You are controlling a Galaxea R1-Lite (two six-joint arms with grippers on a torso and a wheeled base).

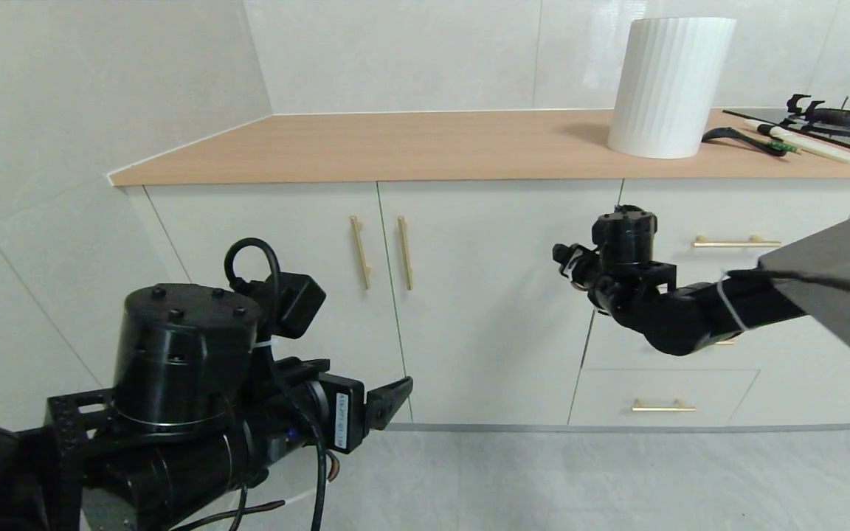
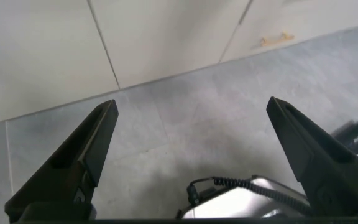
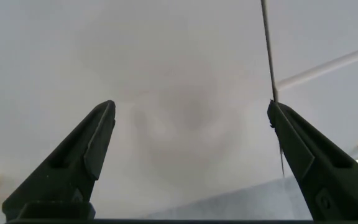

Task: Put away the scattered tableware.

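Tableware: slim black utensil (image 1: 736, 136) + white-handled utensil (image 1: 812, 144), lying just right of tall white ribbed container (image 1: 672, 88) (exact types unclear).
Left gripper (image 2: 191, 102), right gripper (image 3: 190, 106): both spread wide, empty, well below container.
Status: nothing stowed; all pickups left, approx.

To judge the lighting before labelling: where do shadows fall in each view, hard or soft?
Head view: the white ribbed container casts a soft shadow to its left on the countertop. Right wrist view: a faint grey shadow lies on the cabinet door ahead of the right gripper. Left wrist view: the floor shows no hard shadow.
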